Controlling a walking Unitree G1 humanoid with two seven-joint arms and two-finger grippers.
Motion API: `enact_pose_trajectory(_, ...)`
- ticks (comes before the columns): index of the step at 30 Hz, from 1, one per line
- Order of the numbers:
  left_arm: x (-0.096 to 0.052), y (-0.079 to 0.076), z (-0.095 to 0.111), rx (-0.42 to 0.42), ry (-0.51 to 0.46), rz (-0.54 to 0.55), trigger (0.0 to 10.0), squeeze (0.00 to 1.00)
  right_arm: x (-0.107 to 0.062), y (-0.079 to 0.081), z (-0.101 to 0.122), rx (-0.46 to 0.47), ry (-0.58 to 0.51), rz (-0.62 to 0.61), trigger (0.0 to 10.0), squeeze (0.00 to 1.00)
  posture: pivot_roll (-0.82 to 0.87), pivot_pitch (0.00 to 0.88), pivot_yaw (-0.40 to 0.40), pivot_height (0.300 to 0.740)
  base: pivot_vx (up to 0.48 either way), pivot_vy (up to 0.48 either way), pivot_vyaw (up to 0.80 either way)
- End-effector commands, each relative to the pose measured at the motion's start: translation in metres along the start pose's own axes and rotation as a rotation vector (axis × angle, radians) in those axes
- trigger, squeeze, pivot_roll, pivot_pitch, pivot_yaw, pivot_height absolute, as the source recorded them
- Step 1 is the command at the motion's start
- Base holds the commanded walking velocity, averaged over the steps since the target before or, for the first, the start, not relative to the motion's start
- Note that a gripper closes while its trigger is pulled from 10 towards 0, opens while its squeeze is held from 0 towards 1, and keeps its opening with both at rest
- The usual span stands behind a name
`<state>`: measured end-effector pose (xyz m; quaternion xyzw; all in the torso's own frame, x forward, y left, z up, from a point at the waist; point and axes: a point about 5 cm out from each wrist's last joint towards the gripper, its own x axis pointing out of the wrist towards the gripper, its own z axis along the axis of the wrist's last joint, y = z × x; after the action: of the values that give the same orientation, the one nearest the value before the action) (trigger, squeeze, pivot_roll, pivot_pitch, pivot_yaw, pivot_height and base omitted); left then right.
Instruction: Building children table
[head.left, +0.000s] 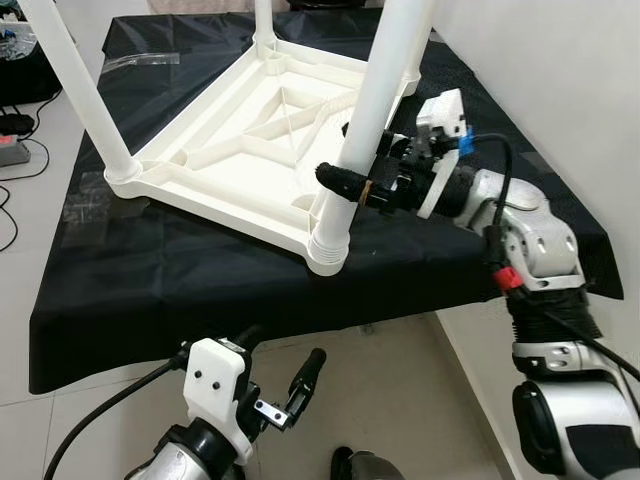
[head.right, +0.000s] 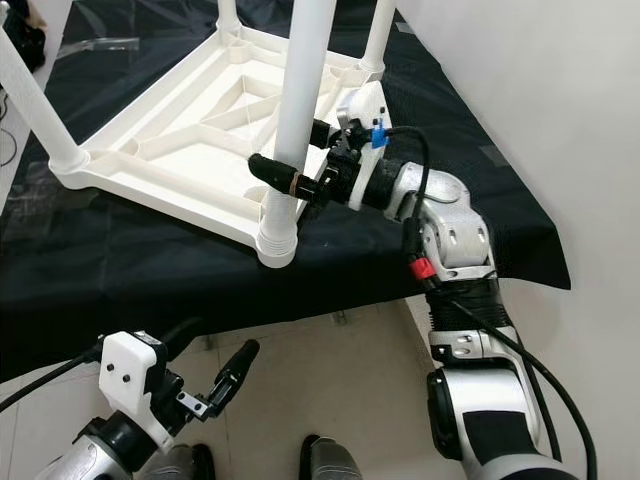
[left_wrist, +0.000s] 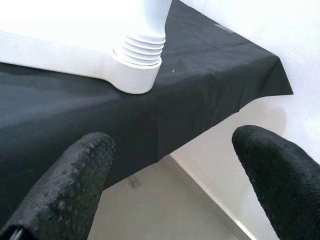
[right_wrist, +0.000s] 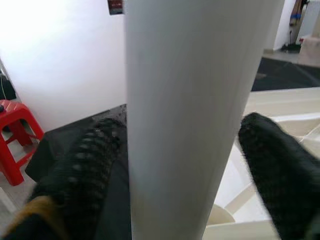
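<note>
A white children's table (head.left: 250, 135) lies upside down on a black cloth (head.left: 150, 290), its legs pointing up. My right gripper (head.left: 345, 160) reaches in from the right and is shut on the near right leg (head.left: 380, 80), one finger on each side, a little above its threaded socket (head.left: 328, 245). The right wrist view has that leg (right_wrist: 185, 115) between the two black fingers (right_wrist: 85, 165). My left gripper (head.left: 280, 350) hangs open below the cloth's front edge, holding nothing. The left wrist view looks forward and down past its fingertips (left_wrist: 75, 170), with the socket at the top (left_wrist: 137, 55).
Three more legs stand, one at the left (head.left: 75, 80) and two at the back (head.left: 263, 20). A white wall (head.left: 560, 90) runs close along the right side. Cables and a power strip (head.left: 12, 150) lie on the tiled floor at left. A red stool (right_wrist: 15, 125) stands beyond the cloth.
</note>
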<state>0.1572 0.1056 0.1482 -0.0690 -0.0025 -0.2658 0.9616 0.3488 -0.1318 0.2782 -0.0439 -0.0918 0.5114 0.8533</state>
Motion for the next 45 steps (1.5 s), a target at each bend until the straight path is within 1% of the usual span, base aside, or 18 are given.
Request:
enact_pose_trajectory(1, -0.001, -0.003, -0.002, -0.007, 0.016, -0.002, 10.0, 0.0, 0.0, -0.002, 0.006, -0.009, -0.008, -0.001, 0.0, 0.0, -0.01, 0.21, -0.092, 0.74, 0.0, 0.0, 0.0)
enact_pose_trajectory(6, 0.0, -0.003, -0.002, -0.007, 0.013, 0.0, 10.0, 0.0, -0.008, -0.005, 0.01, -0.004, 0.018, 0.003, 0.0, 0.0, -0.02, 0.21, -0.096, 0.74, 0.0, 0.0, 0.0)
enact_pose_trajectory(9, 0.0, -0.002, -0.002, -0.009, 0.011, -0.002, 10.0, 0.0, -0.011, -0.006, 0.007, -0.01, 0.066, -0.05, 0.0, 0.0, -0.03, 0.208, -0.097, 0.74, 0.0, 0.0, 0.0)
enact_pose_trajectory(18, 0.002, -0.001, -0.002, -0.008, 0.009, -0.001, 10.0, 0.0, -0.006, 0.002, -0.005, 0.015, 0.108, -0.15, 0.0, 0.0, -0.04, 0.208, -0.098, 0.74, 0.0, 0.0, 0.0)
enact_pose_trajectory(20, 0.001, -0.002, -0.002, -0.008, 0.008, -0.001, 10.0, 0.0, -0.006, -0.012, -0.019, -0.018, 0.207, -0.392, 0.0, 0.0, -0.03, 0.209, -0.107, 0.74, 0.0, 0.0, 0.0)
enact_pose_trajectory(22, 0.001, -0.002, -0.002, -0.008, 0.008, -0.001, 10.0, 0.0, -0.006, -0.012, -0.019, -0.018, 0.207, -0.392, 0.0, 0.0, -0.03, 0.209, -0.107, 0.74, 0.0, 0.0, 0.0)
enact_pose_trajectory(23, 0.001, -0.002, -0.003, -0.009, 0.01, 0.0, 10.0, 0.0, -0.026, -0.038, -0.029, -0.027, 0.26, -0.81, 0.0, 0.0, -0.04, 0.195, -0.12, 0.74, 0.0, 0.0, 0.0)
enact_pose_trajectory(24, 0.001, -0.002, -0.003, -0.009, 0.01, 0.0, 10.0, 0.0, -0.026, -0.038, -0.029, -0.027, 0.26, -0.81, 0.0, 0.0, -0.04, 0.195, -0.12, 0.74, 0.0, 0.0, 0.0)
enact_pose_trajectory(25, 0.002, -0.002, -0.004, -0.008, 0.01, 0.001, 10.0, 0.0, -0.042, -0.05, -0.035, -0.062, 0.262, -1.078, 0.0, 0.0, -0.03, 0.181, -0.119, 0.74, 0.0, 0.0, 0.0)
enact_pose_trajectory(26, 0.004, -0.001, -0.006, -0.008, 0.012, 0.004, 10.0, 0.0, -0.05, -0.055, -0.039, -0.043, 0.233, -1.247, 0.0, 0.0, -0.02, 0.169, -0.119, 0.74, 0.0, 0.0, 0.0)
enact_pose_trajectory(27, 0.005, 0.0, -0.007, -0.005, 0.013, 0.007, 10.0, 0.0, -0.049, -0.055, -0.041, -0.026, 0.217, -1.316, 0.0, 0.0, -0.02, 0.162, -0.118, 0.74, 0.0, 0.0, 0.0)
enact_pose_trajectory(28, 0.006, 0.002, -0.009, -0.002, 0.015, 0.011, 10.0, 0.0, -0.037, -0.05, -0.04, -0.002, 0.196, -1.271, 0.0, 0.0, -0.01, 0.149, -0.12, 0.74, 0.0, 0.0, 0.0)
enact_pose_trajectory(29, 0.006, 0.002, -0.009, -0.002, 0.015, 0.011, 10.0, 0.0, -0.037, -0.05, -0.04, -0.002, 0.196, -1.271, 0.0, 0.0, -0.01, 0.149, -0.12, 0.74, 0.0, 0.0, 0.0)
enact_pose_trajectory(31, 0.008, 0.004, -0.011, 0.0, 0.016, 0.016, 10.0, 0.0, -0.018, -0.041, -0.042, 0.01, 0.197, -1.187, 0.0, 0.0, -0.01, 0.129, -0.138, 0.74, 0.0, 0.0, 0.0)
enact_pose_trajectory(33, 0.008, 0.004, -0.011, 0.0, 0.016, 0.016, 10.0, 0.0, -0.018, -0.041, -0.042, 0.01, 0.197, -1.187, 0.0, 0.0, -0.01, 0.129, -0.138, 0.74, 0.0, 0.0, 0.0)
enact_pose_trajectory(37, 0.014, 0.009, -0.019, 0.001, 0.021, 0.027, 10.0, 0.0, -0.004, -0.023, -0.052, 0.011, 0.226, -1.129, 0.0, 0.0, -0.02, 0.089, -0.14, 0.74, 0.0, 0.0, 0.0)
enact_pose_trajectory(42, 0.015, 0.011, -0.024, 0.0, 0.03, 0.03, 10.0, 0.0, 0.002, -0.02, -0.057, 0.042, 0.201, -1.119, 0.0, 0.0, -0.01, 0.068, -0.13, 0.74, 0.0, 0.0, 0.0)
enact_pose_trajectory(45, 0.016, 0.013, -0.025, 0.001, 0.031, 0.029, 10.0, 0.0, 0.012, -0.019, -0.061, 0.062, 0.215, -1.088, 0.0, 0.0, -0.02, 0.064, -0.126, 0.74, 0.0, 0.0, 0.0)
